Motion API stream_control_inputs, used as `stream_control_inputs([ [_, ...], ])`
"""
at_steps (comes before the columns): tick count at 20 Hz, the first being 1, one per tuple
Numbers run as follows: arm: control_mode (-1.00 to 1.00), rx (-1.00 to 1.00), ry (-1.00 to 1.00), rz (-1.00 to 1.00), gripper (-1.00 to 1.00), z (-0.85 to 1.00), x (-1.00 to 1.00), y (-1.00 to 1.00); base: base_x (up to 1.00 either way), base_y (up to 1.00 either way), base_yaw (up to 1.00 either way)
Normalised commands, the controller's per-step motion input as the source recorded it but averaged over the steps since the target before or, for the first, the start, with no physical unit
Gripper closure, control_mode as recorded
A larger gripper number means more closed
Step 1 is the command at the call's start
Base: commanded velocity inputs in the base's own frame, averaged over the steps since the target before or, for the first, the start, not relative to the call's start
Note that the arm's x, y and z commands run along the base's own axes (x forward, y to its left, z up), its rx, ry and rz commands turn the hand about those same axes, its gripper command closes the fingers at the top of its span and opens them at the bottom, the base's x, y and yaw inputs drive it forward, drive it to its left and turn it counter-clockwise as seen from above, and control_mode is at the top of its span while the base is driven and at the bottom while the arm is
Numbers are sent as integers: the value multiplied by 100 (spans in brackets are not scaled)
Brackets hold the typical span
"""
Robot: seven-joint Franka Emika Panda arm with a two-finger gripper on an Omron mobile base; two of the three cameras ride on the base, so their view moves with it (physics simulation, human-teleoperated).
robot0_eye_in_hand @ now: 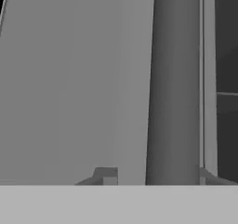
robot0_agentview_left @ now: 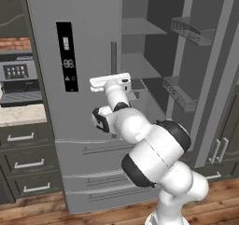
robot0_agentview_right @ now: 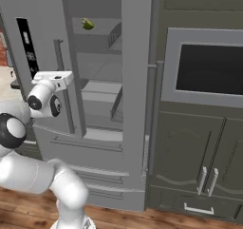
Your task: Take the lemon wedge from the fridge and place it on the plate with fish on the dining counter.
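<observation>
The white arm w/ dark joints fills the foreground, and its two-finger gripper (robot0_agentview_left: 110, 80) sits at the vertical bar handle (robot0_eye_in_hand: 173, 86) of the tall grey steel fridge (robot0_agentview_left: 79, 126), the two finger tips standing either side of the bar in the hand view, though I cannot tell if they press on it. The right door is swung open, showing grey shelves and door bins. In the right base view the tiny yellow-green lemon wedge (robot0_agentview_right: 88, 24) lies on an upper shelf, well above the gripper; the left base view shows the black display panel (robot0_agentview_left: 67, 56).
</observation>
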Motion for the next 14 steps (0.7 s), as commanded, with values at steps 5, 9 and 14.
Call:
stream_control_inputs([
  [5,-100,-15,0,16,100,43,-93,100,0,0,0],
  [9,-100,-18,2,18,100,44,-99,100,0,0,0],
  [14,-100,-18,5,16,-100,47,-91,100,0,0,0],
])
